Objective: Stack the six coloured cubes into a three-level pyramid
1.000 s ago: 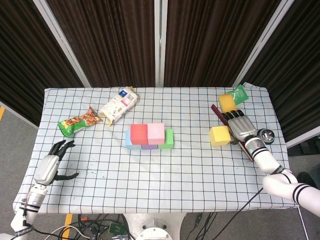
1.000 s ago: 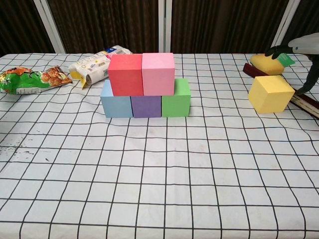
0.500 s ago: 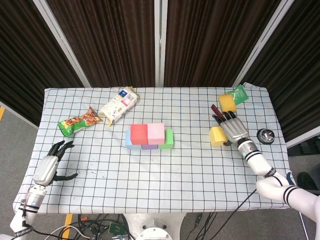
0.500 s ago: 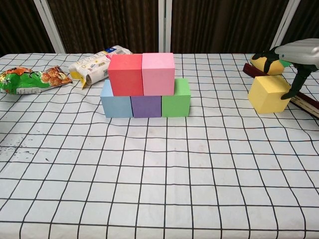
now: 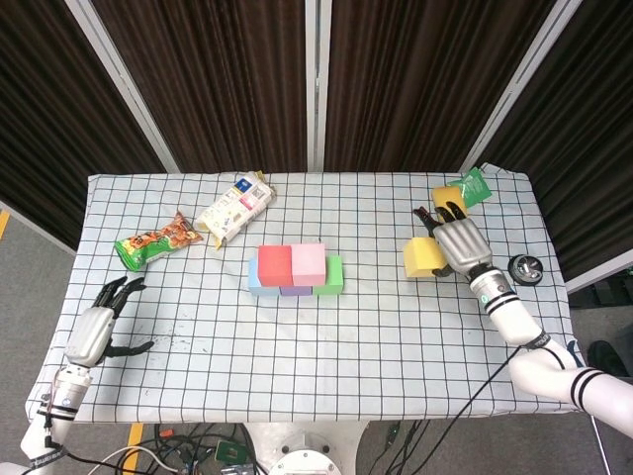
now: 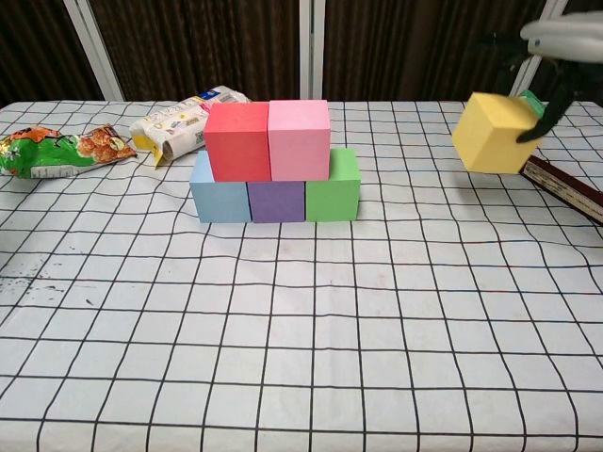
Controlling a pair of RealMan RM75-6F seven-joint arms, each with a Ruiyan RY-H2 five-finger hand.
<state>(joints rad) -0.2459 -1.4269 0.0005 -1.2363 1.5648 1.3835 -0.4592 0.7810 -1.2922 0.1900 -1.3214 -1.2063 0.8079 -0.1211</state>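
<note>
yellow cube lifted at the right, five cubes stacked at centre

table [image 5: 326, 336] under its checked cloth shows in both our views. at its centre we see blue cube [image 6: 219, 195], purple cube [image 6: 276, 201] and green cube [image 6: 333, 185] in a row, with red cube [image 6: 238, 141] and pink cube [image 6: 299, 139] on top. our right hand [image 5: 461, 243] grips the yellow cube [image 6: 494, 134]; the chest view shows it tilted and clear of the cloth, which the head view does not make plain. only the head view shows our left hand [image 5: 97, 331], fingers spread, holding nothing, near the front left edge. a white packet [image 5: 233, 208] and a green snack bag [image 5: 156, 240] lie at the back left.
</note>
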